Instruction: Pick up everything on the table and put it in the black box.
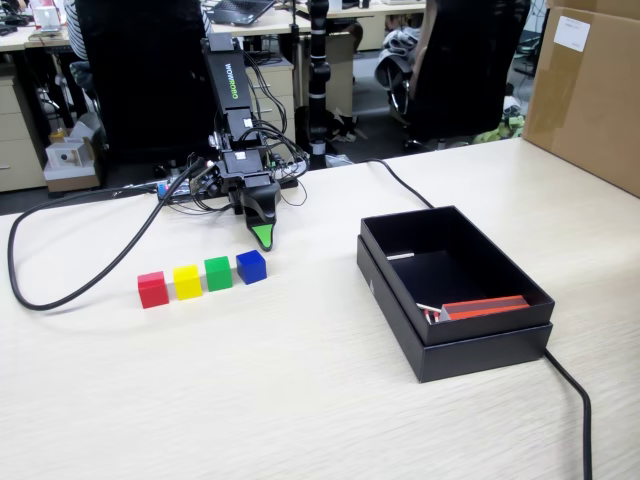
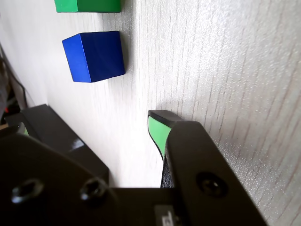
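Observation:
Four small cubes stand in a row on the pale wooden table (image 1: 300, 400): red (image 1: 152, 289), yellow (image 1: 187, 282), green (image 1: 218, 273) and blue (image 1: 251, 266). My gripper (image 1: 262, 236) points down at the table just behind the blue cube, apart from it. In the wrist view the blue cube (image 2: 96, 55) lies ahead of the gripper (image 2: 94, 120), and an edge of the green cube (image 2: 87, 4) shows at the top. The jaws stand apart with bare table between them, and one finger's green pad (image 2: 157, 132) shows. The black box (image 1: 480, 352) sits to the right, holding no cubes.
Red-and-white flat strips (image 1: 485, 308) lie inside the box. A black cable (image 1: 60, 300) loops across the table's left side, and another cable (image 1: 575, 400) runs past the box's right corner. A brown carton (image 1: 590, 90) stands at the back right.

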Available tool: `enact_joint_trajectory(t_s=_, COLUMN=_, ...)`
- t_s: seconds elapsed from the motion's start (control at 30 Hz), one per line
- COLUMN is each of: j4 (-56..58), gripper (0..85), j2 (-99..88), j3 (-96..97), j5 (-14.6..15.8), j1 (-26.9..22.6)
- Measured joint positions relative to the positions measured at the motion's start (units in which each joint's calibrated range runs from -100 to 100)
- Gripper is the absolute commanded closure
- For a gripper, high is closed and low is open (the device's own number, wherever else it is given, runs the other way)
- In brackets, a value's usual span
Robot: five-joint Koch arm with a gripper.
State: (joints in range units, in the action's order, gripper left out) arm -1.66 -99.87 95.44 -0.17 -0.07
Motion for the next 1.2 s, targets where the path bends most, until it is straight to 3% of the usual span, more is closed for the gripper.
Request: enact_joint_trajectory(t_s=1.2, j4=0.0, gripper=37.8, j2=0.0, j3=-0.1, j5=0.0, j1=-0.3)
